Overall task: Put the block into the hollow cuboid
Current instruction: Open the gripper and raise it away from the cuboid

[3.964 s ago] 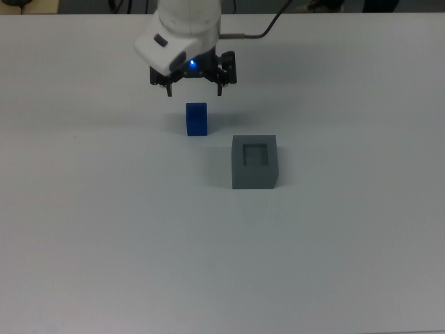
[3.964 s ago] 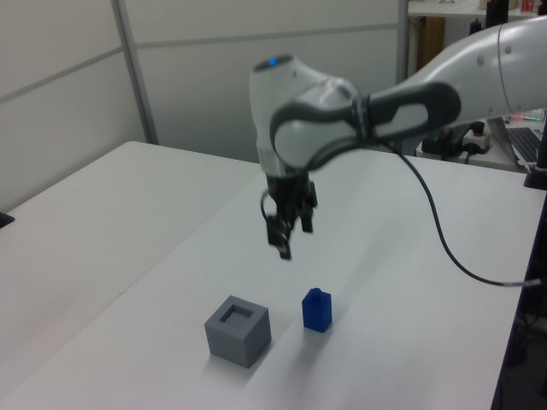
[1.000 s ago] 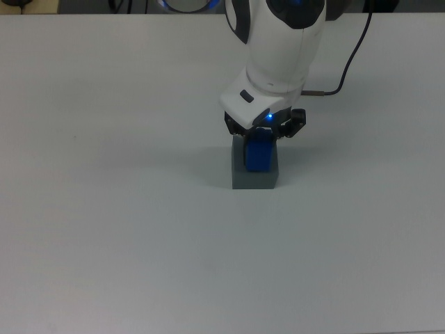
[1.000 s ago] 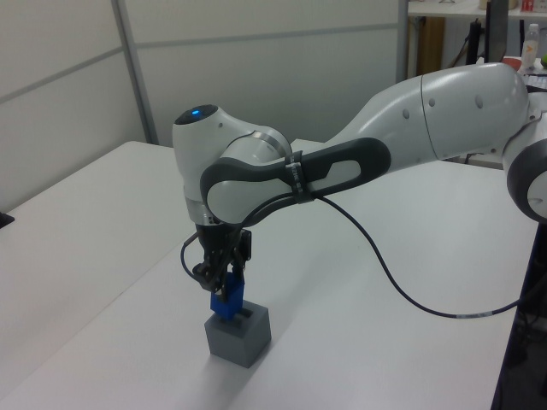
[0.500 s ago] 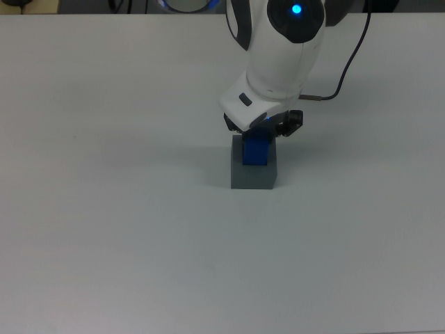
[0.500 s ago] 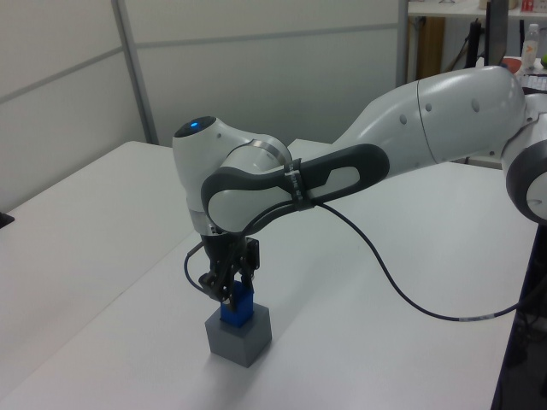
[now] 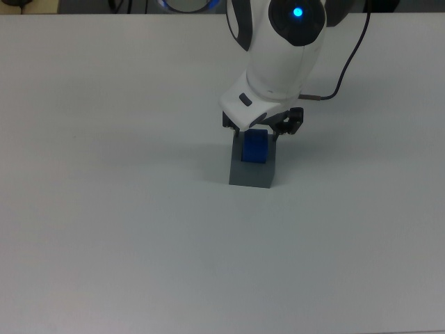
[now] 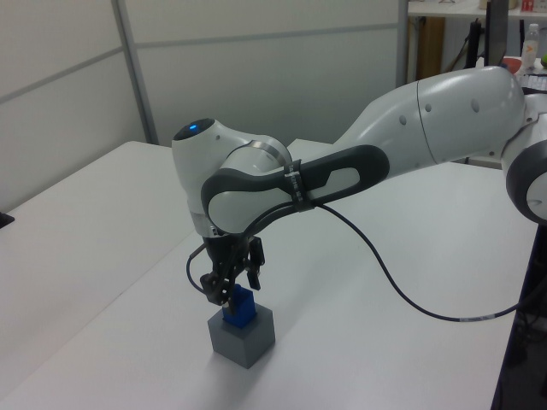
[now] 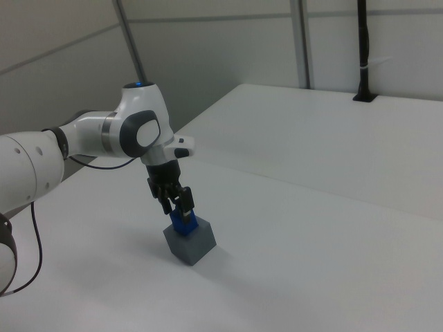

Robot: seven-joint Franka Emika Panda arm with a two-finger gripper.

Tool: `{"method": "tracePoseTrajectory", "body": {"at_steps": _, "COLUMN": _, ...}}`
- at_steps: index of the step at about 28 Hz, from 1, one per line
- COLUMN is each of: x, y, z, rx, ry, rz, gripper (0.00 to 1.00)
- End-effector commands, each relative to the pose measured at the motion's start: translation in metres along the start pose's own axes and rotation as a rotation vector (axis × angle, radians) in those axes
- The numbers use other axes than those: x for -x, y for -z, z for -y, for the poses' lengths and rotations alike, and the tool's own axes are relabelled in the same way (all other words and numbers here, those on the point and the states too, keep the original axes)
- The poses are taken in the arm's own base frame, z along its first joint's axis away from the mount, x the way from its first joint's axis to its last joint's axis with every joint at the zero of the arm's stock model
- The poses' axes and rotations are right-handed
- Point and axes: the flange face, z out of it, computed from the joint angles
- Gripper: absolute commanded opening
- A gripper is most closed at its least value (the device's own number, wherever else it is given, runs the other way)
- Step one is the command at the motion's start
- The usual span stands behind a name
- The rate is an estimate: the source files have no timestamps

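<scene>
1 block (image 7: 255, 147) in 1 hollow cuboid (image 7: 251, 175), jaws released around it.

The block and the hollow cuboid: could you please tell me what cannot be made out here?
- How deep the block sits in the hollow cuboid: the recess walls hide its lower part in every view.
- The recess floor: the block fills it.

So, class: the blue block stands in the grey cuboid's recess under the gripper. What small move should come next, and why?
Probably lift the gripper straight up: the block already sits in the hollow cuboid and the fingers look spread.
</scene>
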Motion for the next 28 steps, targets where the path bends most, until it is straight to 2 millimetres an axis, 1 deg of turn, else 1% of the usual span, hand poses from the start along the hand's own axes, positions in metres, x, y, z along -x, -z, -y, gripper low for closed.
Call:
{"method": "tracePoseTrajectory", "body": {"at_steps": 1, "x": 0.007, "y": 0.036, "z": -0.014, "rx": 0.01, "ry": -0.023, "rz": -0.049, "gripper": 1.0}}
{"method": "tracePoseTrajectory", "body": {"at_steps": 3, "x": 0.012, "y": 0.052, "z": -0.022, "rx": 0.01, "ry": -0.029, "rz": -0.068, "gripper": 1.0}}
{"method": "tracePoseTrajectory", "body": {"at_steps": 4, "x": 0.017, "y": 0.073, "z": -0.036, "rx": 0.003, "ry": -0.044, "rz": -0.084, "gripper": 1.0}}
{"method": "tracePoseTrajectory", "body": {"at_steps": 7, "x": 0.028, "y": 0.1, "z": -0.065, "rx": 0.007, "ry": -0.072, "rz": -0.074, "gripper": 1.0}}
{"method": "tracePoseTrajectory", "body": {"at_steps": 9, "x": 0.04, "y": 0.12, "z": -0.082, "rx": 0.008, "ry": -0.067, "rz": -0.063, "gripper": 1.0}}
{"method": "tracePoseTrajectory", "body": {"at_steps": 10, "x": 0.051, "y": 0.136, "z": -0.101, "rx": 0.01, "ry": -0.049, "rz": -0.045, "gripper": 1.0}}
{"method": "tracePoseTrajectory", "body": {"at_steps": 11, "x": 0.056, "y": 0.144, "z": -0.112, "rx": 0.01, "ry": -0.041, "rz": -0.04, "gripper": 1.0}}
{"method": "tracePoseTrajectory", "body": {"at_steps": 12, "x": 0.065, "y": 0.158, "z": -0.132, "rx": 0.008, "ry": -0.033, "rz": -0.035, "gripper": 1.0}}
{"method": "tracePoseTrajectory", "body": {"at_steps": 16, "x": 0.078, "y": 0.18, "z": -0.171, "rx": -0.004, "ry": -0.043, "rz": -0.046, "gripper": 1.0}}
{"method": "tracePoseTrajectory", "body": {"at_steps": 17, "x": 0.084, "y": 0.189, "z": -0.188, "rx": -0.013, "ry": -0.034, "rz": -0.056, "gripper": 1.0}}
{"method": "tracePoseTrajectory", "body": {"at_steps": 21, "x": 0.093, "y": 0.192, "z": -0.211, "rx": -0.019, "ry": -0.021, "rz": -0.022, "gripper": 1.0}}
{"method": "tracePoseTrajectory", "body": {"at_steps": 22, "x": 0.095, "y": 0.193, "z": -0.214, "rx": -0.02, "ry": -0.02, "rz": -0.017, "gripper": 1.0}}
{"method": "tracePoseTrajectory", "body": {"at_steps": 25, "x": 0.095, "y": 0.193, "z": -0.21, "rx": -0.01, "ry": -0.013, "rz": -0.021, "gripper": 1.0}}
{"method": "tracePoseTrajectory", "body": {"at_steps": 28, "x": 0.09, "y": 0.188, "z": -0.206, "rx": 0.003, "ry": -0.014, "rz": -0.018, "gripper": 1.0}}
